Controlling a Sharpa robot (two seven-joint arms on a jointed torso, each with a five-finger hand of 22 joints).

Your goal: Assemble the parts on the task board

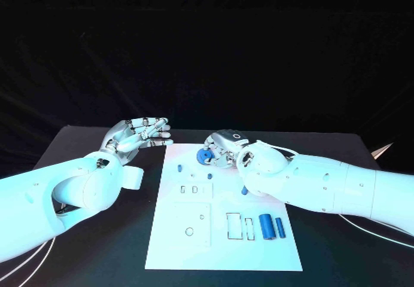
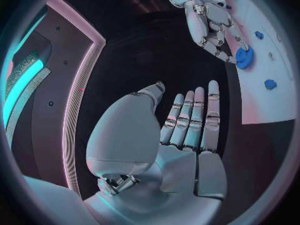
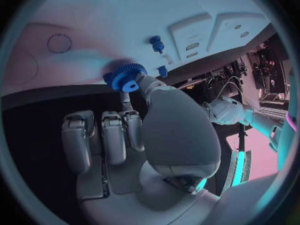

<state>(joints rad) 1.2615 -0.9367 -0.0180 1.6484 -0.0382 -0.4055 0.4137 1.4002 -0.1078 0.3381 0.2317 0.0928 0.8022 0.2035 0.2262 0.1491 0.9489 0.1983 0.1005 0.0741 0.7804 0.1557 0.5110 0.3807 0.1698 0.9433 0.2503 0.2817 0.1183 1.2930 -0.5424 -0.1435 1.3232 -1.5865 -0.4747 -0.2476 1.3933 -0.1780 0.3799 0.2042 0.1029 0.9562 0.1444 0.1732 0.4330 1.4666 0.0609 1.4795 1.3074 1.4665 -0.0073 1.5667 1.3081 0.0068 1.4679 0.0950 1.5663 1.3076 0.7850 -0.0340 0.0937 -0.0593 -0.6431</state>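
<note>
The white task board (image 1: 224,251) lies in the middle of the black table. My right hand (image 1: 228,146) hovers over its far edge and pinches a blue gear (image 1: 204,156) between thumb and a finger; the right wrist view shows the gear (image 3: 127,76) at the fingertips, just above the board (image 3: 125,15). Two small blue pegs (image 1: 179,168) (image 1: 210,176) stand near it. A blue piece (image 1: 245,191) peeks out under the right forearm. Two blue cylinders (image 1: 267,226) (image 1: 280,227) lie on the near right part. My left hand (image 1: 136,136) is open with straight fingers (image 2: 187,120), off the board's far left corner.
White raised plates with slots (image 1: 195,189) and a round hole (image 1: 189,230) sit on the board's left half. Outlined rectangular recesses (image 1: 234,226) lie beside the cylinders. Cables (image 1: 371,230) trail on the table under the right arm. Bare black table (image 1: 95,143) lies left of the board.
</note>
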